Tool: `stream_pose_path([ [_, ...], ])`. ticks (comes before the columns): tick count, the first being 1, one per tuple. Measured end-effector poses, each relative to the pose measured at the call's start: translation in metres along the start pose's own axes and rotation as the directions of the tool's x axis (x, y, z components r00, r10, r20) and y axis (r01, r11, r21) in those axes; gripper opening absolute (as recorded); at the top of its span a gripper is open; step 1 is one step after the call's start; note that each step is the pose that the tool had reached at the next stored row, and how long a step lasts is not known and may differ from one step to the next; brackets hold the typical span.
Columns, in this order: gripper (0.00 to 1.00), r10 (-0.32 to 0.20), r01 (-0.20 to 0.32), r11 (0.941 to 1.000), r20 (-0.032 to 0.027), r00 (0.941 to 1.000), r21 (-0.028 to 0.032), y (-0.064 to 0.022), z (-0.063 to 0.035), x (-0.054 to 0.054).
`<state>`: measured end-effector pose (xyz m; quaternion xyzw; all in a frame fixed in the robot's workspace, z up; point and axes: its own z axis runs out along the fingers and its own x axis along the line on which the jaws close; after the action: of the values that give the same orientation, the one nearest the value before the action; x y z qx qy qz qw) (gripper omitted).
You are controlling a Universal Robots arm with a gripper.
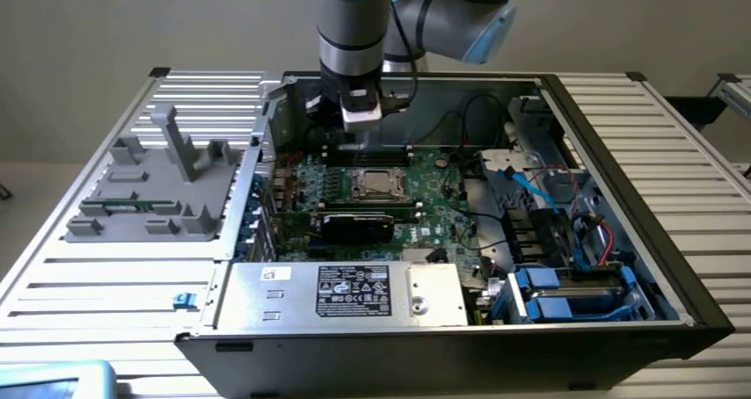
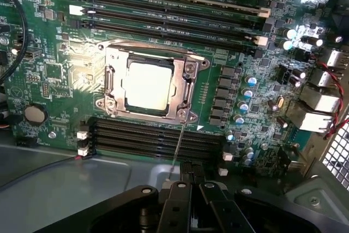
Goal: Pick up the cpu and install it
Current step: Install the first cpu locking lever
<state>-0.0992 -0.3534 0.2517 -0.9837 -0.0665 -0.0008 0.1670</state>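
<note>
Hovering over the motherboard (image 2: 54, 75) inside the open computer case (image 1: 470, 359), the gripper (image 2: 192, 179) was clenched, fingers pressed together with nothing between them. The cpu (image 2: 148, 84) lay flat in the socket, silver-tan top facing up, with the metal frame (image 2: 112, 80) around it. Gripper and cpu were well apart, not touching. A bank of black memory slots (image 2: 158, 135) ran between the socket and the gripper. In the exterior view the arm stood over the far part of the case, with the socket nearer the camera.
</note>
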Motion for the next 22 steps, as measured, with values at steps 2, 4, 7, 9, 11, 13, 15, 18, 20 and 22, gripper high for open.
stream_pose_path([
  [2, 0.11, -0.001, 0.001, 1.0000, -0.0032, 1.0000, -0.0005, 0.0000, 0.0000, 0.0001],
  [4, 0.11, -0.001, 0.001, 1.0000, -0.0032, 1.0000, -0.0005, 0.0000, 0.0000, 0.0001],
  [7, 0.11, -0.001, 0.001, 1.0000, -0.0032, 1.0000, -0.0006, 0.0000, 0.0000, 0.0001],
  [9, 0.11, -0.001, 0.001, 1.0000, -0.0032, 1.0000, -0.0006, 0.0000, 0.0000, 0.0001],
  [11, 0.11, -0.001, 0.001, 1.0000, -0.0041, 1.0000, -0.0007, 0.0000, 0.0000, 0.0001],
  [13, 0.11, 0.011, -0.011, 0.9999, -0.0110, 0.9999, -0.0017, 0.0000, -0.0001, 0.0000],
  [15, 0.11, 0.034, -0.034, 0.9994, -0.0217, 0.9992, -0.0021, 0.0001, 0.0002, 0.0000],
  [18, 0.11, 0.070, -0.070, 0.9975, -0.0378, 0.9968, -0.0026, 0.0002, 0.0004, 0.0000],
  [20, 0.11, 0.095, -0.096, 0.9954, -0.0481, 0.9943, -0.0026, 0.0003, 0.0007, 0.0000],
  [22, 0.11, 0.122, -0.122, 0.9925, -0.0584, 0.9909, -0.0022, 0.0004, 0.0013, 0.0001],
])
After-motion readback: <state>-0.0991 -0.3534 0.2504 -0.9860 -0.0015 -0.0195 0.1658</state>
